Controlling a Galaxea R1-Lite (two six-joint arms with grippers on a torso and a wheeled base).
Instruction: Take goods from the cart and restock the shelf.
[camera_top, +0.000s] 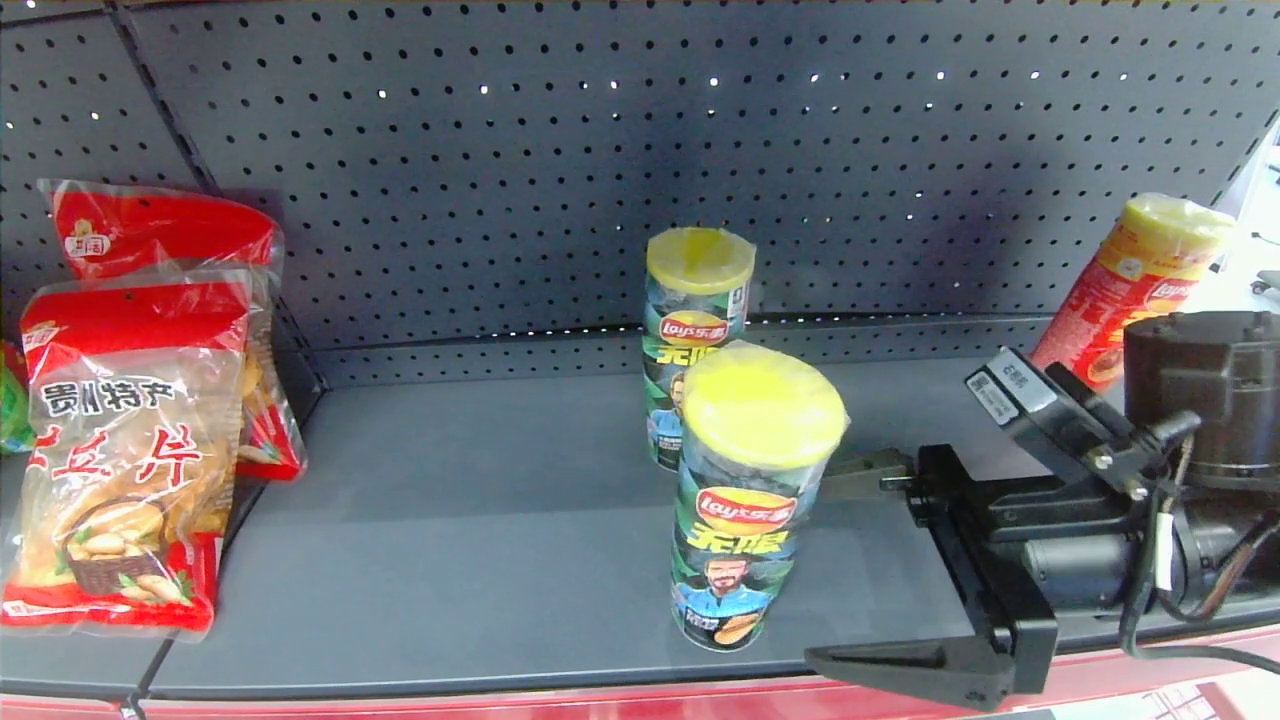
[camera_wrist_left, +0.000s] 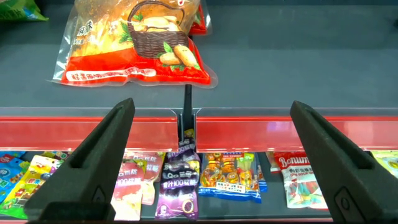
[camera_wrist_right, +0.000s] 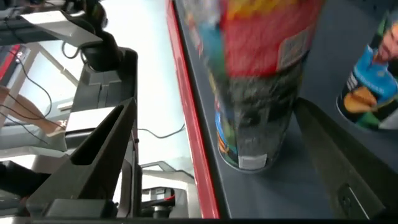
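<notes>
The front can (camera_top: 757, 492) stands upright on the shelf (camera_top: 450, 520) at the lower centre of the head view, its long axis vertical and its yellow lid up. A rear can (camera_top: 697, 340) of the same kind stands just behind it toward the back panel. The two look close, but it is not clear whether they touch.

The right claw (camera_top: 830, 565) comes in from the right of the frame with its jaws spread wide. One finger lies along the shelf's front edge and the other passes behind the can, with the can just beyond their tips. In the right wrist view the can (camera_wrist_right: 261, 93) takes up only the right part of the gap between the fingers, and neither finger visibly presses on it.

The can lies straight ahead of the claw, toward frame left. The fingers run level, across the can's upright axis. With the can apparently placed, a retreat would probably need to run straight back toward the right of the frame, because any sideways drift could tip the can or knock the rear one.

The left claw (camera_wrist_left: 211, 168) is also open and holds nothing. It faces the shelf's red lip (camera_wrist_left: 249, 130) below a snack bag (camera_wrist_left: 137, 43), far from the cans, so the right arm is the nearer one.
</notes>
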